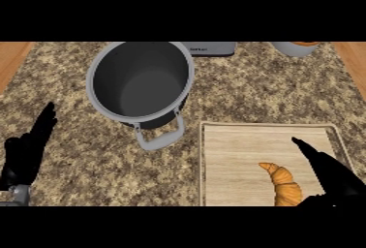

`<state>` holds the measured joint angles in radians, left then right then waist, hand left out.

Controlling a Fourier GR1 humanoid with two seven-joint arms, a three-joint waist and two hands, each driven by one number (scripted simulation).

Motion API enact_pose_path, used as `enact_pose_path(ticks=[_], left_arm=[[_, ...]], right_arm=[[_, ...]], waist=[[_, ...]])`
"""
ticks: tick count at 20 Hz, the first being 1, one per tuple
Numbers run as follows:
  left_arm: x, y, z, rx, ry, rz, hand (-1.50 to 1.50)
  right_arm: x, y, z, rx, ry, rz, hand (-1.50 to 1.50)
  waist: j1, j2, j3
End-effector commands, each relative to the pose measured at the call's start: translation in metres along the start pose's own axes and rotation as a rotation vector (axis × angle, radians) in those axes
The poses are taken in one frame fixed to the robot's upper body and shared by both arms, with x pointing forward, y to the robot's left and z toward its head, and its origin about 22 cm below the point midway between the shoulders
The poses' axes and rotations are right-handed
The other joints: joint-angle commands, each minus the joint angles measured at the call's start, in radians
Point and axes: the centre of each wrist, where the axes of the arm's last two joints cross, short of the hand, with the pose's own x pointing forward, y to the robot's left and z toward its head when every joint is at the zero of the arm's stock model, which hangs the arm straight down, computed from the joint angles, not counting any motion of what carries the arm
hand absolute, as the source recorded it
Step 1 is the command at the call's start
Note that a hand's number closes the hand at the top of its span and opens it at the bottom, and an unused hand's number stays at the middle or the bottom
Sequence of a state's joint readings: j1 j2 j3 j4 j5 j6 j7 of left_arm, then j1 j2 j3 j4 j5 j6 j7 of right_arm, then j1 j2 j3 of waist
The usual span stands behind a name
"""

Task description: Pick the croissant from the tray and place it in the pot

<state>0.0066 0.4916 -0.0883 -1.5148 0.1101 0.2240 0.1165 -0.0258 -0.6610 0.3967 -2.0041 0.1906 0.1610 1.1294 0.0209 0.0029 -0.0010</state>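
A golden croissant (283, 186) lies on the wooden tray (236, 150), near its lower right part. My right hand (330, 174) hovers just to the right of the croissant, fingers straight and open, with nothing in it. A grey metal pot (141, 80) stands empty at the upper left of the tray, its handle (159, 138) pointing toward me. My left hand (27, 150) rests open at the left edge, fingers up.
A grey appliance (211, 48) sits behind the pot at the counter's far edge. A white bowl with something orange in it (297, 47) stands at the far right. Wooden strips border the speckled stone counter (93, 160) on both sides.
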Motion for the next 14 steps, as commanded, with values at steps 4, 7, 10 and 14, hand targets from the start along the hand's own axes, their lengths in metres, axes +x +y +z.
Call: enact_pose_path(ticks=[4, 7, 10, 14], left_arm=[[-0.002, -0.017, -0.001, -0.013, 0.005, 0.008, 0.00], [-0.012, 0.014, 0.009, -0.015, 0.009, -0.001, 0.00], [-0.003, 0.008, 0.007, -0.004, 0.021, 0.011, 0.00], [-0.017, -0.001, 0.003, 0.016, 0.002, -0.001, 0.00]], right_arm=[[0.030, 0.026, -0.014, 0.055, 0.143, 0.078, -1.50], [0.029, 0.005, -0.016, 0.062, 0.159, 0.085, -1.50], [0.008, 0.032, -0.029, 0.075, 0.180, 0.083, -1.50], [0.018, 0.040, -0.042, 0.082, 0.194, 0.110, -1.50]], waist=[[-0.015, -0.002, 0.000], [-0.009, -0.004, 0.000], [-0.018, -0.004, 0.001], [-0.017, -0.002, 0.000]])
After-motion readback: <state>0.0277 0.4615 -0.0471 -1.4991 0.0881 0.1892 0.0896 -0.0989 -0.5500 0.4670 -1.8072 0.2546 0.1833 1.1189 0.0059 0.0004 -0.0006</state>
